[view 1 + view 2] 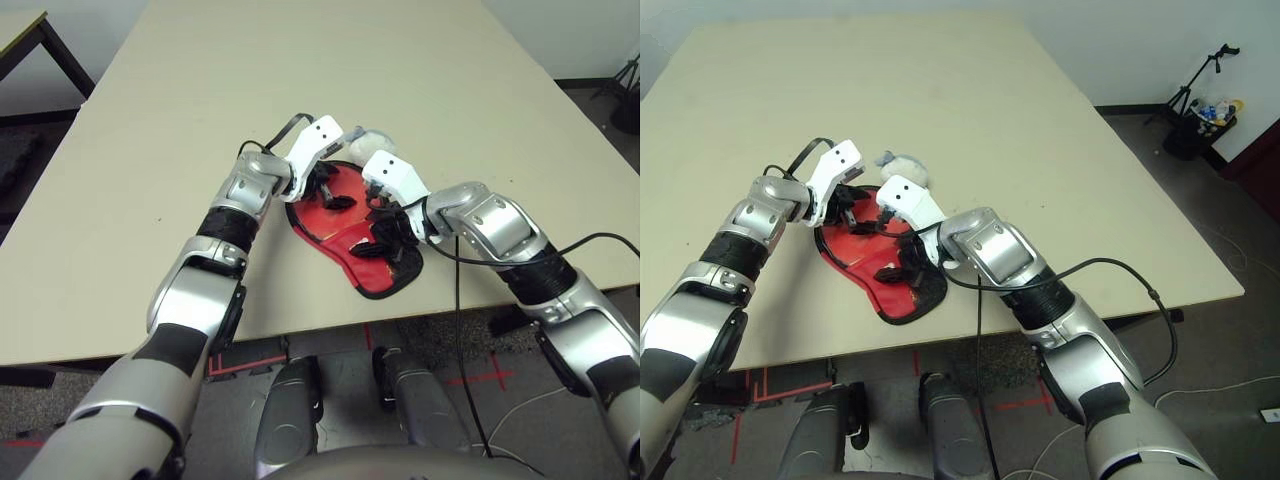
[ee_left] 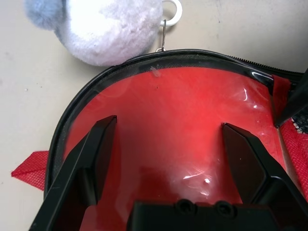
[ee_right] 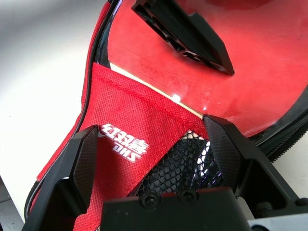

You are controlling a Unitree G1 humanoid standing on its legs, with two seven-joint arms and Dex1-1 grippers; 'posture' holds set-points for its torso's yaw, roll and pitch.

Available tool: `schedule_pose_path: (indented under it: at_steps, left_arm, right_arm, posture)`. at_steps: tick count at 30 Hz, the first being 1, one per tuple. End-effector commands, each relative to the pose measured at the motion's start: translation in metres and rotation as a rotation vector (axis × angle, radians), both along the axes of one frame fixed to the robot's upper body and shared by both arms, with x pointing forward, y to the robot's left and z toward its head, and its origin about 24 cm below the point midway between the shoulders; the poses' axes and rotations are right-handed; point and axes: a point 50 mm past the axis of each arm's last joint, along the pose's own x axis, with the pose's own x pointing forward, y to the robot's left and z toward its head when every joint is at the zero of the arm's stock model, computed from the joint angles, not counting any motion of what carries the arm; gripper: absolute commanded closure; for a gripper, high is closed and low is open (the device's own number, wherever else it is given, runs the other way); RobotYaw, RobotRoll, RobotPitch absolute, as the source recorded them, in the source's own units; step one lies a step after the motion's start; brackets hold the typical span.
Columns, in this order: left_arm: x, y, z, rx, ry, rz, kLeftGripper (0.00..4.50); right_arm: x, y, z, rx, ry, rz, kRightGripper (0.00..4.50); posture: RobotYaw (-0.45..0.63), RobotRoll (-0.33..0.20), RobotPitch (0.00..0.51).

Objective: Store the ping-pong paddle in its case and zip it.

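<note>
On the case, white "DHS" lettering sits between the right end effector's spread fingers; left end effector likewise gapes.

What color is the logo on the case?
White, on the red case flap; clearest in the right wrist view.

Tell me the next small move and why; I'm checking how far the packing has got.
Probably close the case: its cover lies over the paddle, and the paddle already sits inside with its face under the clear window. Both grippers, left and right, hover open above it. The right gripper could pinch the plush charm on the zipper pull and draw it along to zip the case.
</note>
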Motion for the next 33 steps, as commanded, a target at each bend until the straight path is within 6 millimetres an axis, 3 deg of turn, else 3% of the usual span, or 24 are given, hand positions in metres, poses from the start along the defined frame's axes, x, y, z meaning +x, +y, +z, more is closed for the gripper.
schedule_pose_path:
  at_steps: [1, 8, 12, 16, 18, 28, 33]
  left_arm:
    - [-0.004, 0.01, -0.026, 0.06, 0.084, 0.063, 0.02]
    - [-0.002, 0.01, -0.029, 0.068, 0.096, 0.097, 0.02]
    - [-0.001, 0.008, -0.029, 0.069, 0.093, 0.1, 0.02]
    - [-0.001, 0.007, -0.029, 0.068, 0.093, 0.097, 0.02]
    - [-0.001, 0.006, -0.03, 0.067, 0.095, 0.094, 0.02]
    - [-0.002, 0.001, -0.032, 0.057, 0.104, 0.079, 0.02]
    - [-0.003, -0.001, -0.032, 0.053, 0.105, 0.074, 0.02]
  right_arm:
    - [0.003, -0.004, -0.006, -0.02, 0.02, -0.044, 0.0]
    - [0.028, -0.01, 0.045, 0.069, -0.145, -0.146, 0.0]
    - [0.053, -0.021, 0.091, 0.126, -0.362, -0.309, 0.0]
    - [0.067, -0.023, 0.115, 0.189, -0.483, -0.385, 0.0]
    - [0.071, -0.022, 0.115, 0.19, -0.502, -0.38, 0.0]
    - [0.083, -0.012, 0.072, -0.005, -0.448, -0.221, 0.0]
    - [0.089, -0.01, 0.062, -0.061, -0.435, -0.188, 0.0]
  posture:
    - [0.0, 0.0, 0.168]
    - [-0.01, 0.0, 0.172]
    - [-0.01, 0.0, 0.174]
    - [-0.01, 0.0, 0.174]
    - [-0.01, 0.0, 0.174]
    - [-0.01, 0.0, 0.172]
    - [-0.01, 0.0, 0.172]
